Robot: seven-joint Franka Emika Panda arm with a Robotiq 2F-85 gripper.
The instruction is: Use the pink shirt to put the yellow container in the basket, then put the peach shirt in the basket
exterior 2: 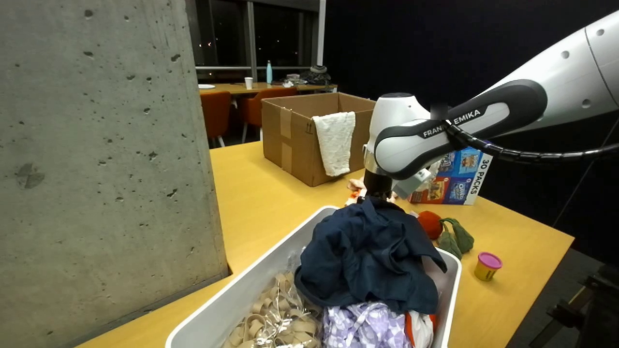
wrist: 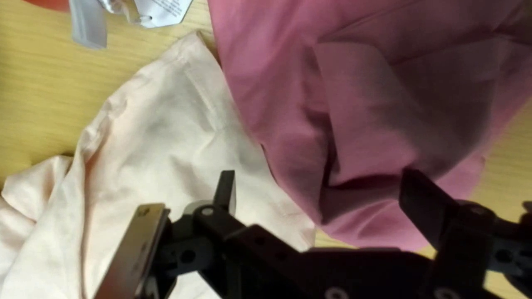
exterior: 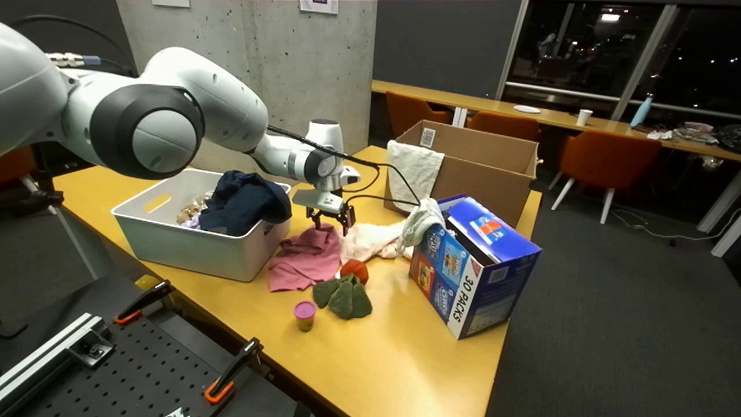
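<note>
The pink shirt (exterior: 301, 267) lies crumpled on the table beside the basket (exterior: 191, 249), which is a pale grey bin. The peach shirt (exterior: 370, 240) lies against the pink one, on its far side from the basket. The yellow container (exterior: 304, 320) with a purple lid stands upright near the table edge; it also shows in an exterior view (exterior 2: 487, 267). My gripper (exterior: 332, 223) is open and empty above the shirts. In the wrist view the gripper (wrist: 318, 182) has one finger over the peach shirt (wrist: 174, 137) and one over the pink shirt (wrist: 365, 108).
A navy cloth (exterior 2: 367, 256) hangs over the basket's end, with bagged items (exterior 2: 275, 314) inside. An orange plush with green leaves (exterior: 347, 295) lies beside the container. A blue snack box (exterior: 480, 260) and a cardboard box (exterior: 480, 185) stand beyond. A concrete pillar (exterior 2: 106, 169) rises beside the table.
</note>
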